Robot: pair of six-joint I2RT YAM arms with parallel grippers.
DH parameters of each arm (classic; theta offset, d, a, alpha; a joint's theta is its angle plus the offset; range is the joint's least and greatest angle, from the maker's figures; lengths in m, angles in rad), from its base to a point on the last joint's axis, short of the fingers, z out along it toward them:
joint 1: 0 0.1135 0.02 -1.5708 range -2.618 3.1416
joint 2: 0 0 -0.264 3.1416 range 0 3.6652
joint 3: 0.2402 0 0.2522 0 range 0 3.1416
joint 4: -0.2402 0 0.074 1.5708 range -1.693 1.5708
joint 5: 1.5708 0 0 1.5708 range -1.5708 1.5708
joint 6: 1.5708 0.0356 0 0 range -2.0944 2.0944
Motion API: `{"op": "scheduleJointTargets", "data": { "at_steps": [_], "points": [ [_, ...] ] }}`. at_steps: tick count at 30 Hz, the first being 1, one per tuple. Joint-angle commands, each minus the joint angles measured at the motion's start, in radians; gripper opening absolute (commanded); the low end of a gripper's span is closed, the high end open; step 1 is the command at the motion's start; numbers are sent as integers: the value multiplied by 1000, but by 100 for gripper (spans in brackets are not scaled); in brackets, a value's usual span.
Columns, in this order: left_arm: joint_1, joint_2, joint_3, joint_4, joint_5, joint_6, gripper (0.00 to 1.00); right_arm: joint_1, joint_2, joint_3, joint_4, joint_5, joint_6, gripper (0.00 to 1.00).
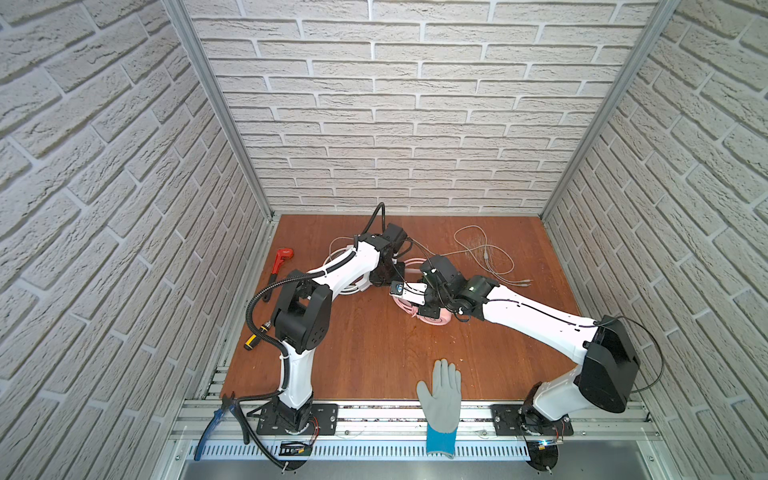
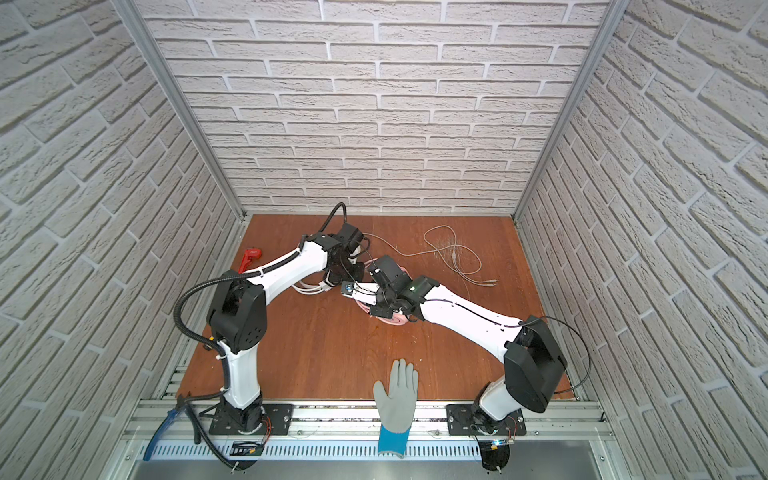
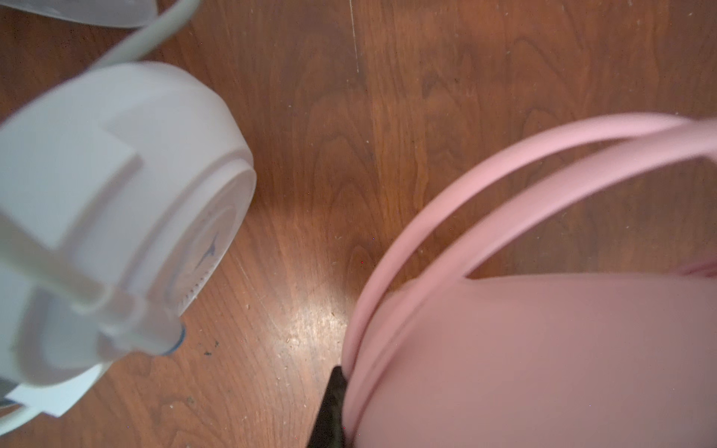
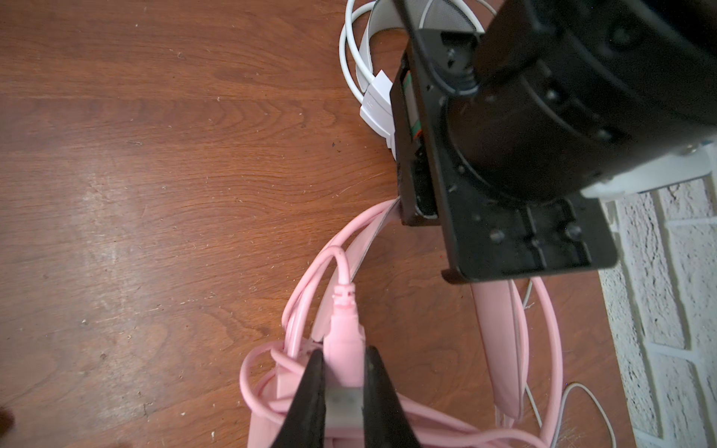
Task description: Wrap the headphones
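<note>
The pink headphones (image 1: 434,321) lie mid-table, their cable looped over the earcup (image 4: 271,411). My right gripper (image 4: 344,352) is shut on the pink cable's plug (image 4: 343,322), just above that bundle. My left gripper (image 3: 343,382) is shut on the pink headband (image 3: 504,163); only one black finger (image 3: 331,403) shows, pressed against the band. The white headphones (image 1: 351,289) sit close by under the left arm, one earcup (image 3: 116,201) beside the pink set. A thin pale cable (image 1: 486,253) trails in loops from behind the left wrist toward the back right.
A red pipe wrench (image 1: 280,259) and a yellow-black screwdriver (image 1: 255,336) lie along the left edge. Blue pliers (image 1: 216,424) rest at the front left corner. A grey and blue glove (image 1: 442,399) hangs over the front rail. Brick-patterned walls enclose three sides.
</note>
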Motion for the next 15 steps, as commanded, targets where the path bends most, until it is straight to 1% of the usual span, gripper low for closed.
{"op": "scheduleJointTargets", "data": {
  "at_steps": [1,7,15],
  "points": [
    [-20,-1,46,-16,74,39,0,-9,2,10,95,-20,-2,6],
    [-22,13,58,-43,74,56,0,-12,19,25,112,-37,-10,6],
    [-23,25,67,-50,59,41,0,-14,36,44,105,-50,-37,6]
  ]
}}
